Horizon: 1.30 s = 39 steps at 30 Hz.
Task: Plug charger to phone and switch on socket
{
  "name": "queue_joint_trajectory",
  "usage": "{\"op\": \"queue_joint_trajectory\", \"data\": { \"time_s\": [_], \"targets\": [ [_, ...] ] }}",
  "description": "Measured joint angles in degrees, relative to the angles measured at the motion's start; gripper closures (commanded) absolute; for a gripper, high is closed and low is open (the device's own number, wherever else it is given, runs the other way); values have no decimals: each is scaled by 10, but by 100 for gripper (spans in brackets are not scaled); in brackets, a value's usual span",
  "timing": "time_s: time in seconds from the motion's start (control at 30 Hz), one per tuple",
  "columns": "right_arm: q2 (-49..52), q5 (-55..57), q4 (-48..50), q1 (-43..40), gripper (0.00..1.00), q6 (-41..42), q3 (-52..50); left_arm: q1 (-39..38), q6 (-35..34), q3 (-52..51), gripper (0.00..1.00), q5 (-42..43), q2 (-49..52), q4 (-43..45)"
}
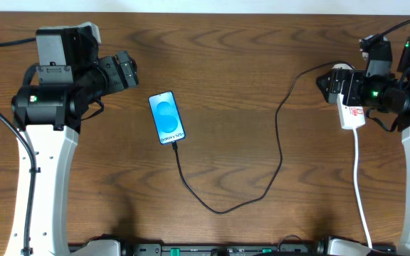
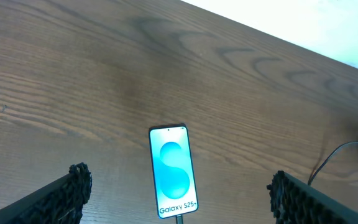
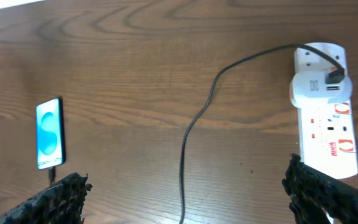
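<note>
The phone [image 1: 167, 117] lies face up on the wooden table, its blue screen lit. The black charger cable [image 1: 279, 153] runs from a white adapter [image 3: 316, 87] on the socket [image 1: 352, 117] in a loop to the phone's near end, where its plug tip [image 1: 176, 145] sits in the port. My left gripper [image 1: 127, 71] is open and empty, up and left of the phone. My right gripper [image 1: 329, 84] is open and empty, over the socket's left side. In the left wrist view the phone [image 2: 173, 171] lies between the fingers [image 2: 179, 176]. In the right wrist view the socket [image 3: 331, 134] is at right, the cable [image 3: 194, 118] between the fingers [image 3: 184, 177].
The socket's thick white cord [image 1: 359, 188] runs from the strip to the table's front edge at right. The cable's loop [image 1: 223, 211] lies near the front middle. The table's far edge shows in the left wrist view [image 2: 278, 37].
</note>
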Motion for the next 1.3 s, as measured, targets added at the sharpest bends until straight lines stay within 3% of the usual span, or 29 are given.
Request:
{"op": "queue_joint_trajectory", "data": {
  "time_s": [0.27,0.5,0.6,0.83,1.13,1.3],
  "targets": [
    [0,7,7,0,1,-48,-1,0,0,0,7,0,0,0],
    [-68,86,135,76,1,-66,-94,0,0,0,6,0,0,0],
    [-153,143,251,127,1,-69,-198,0,0,0,7,0,0,0],
    [-346,195,429,142,1,-68,-422,0,0,0,6,0,0,0],
    [-592,206,584,142,1,-61,-699,0,0,0,7,-2,0,0],
    [-683,208,630,142,1,-54,-803,0,0,0,6,-2,0,0]
  ]
}}
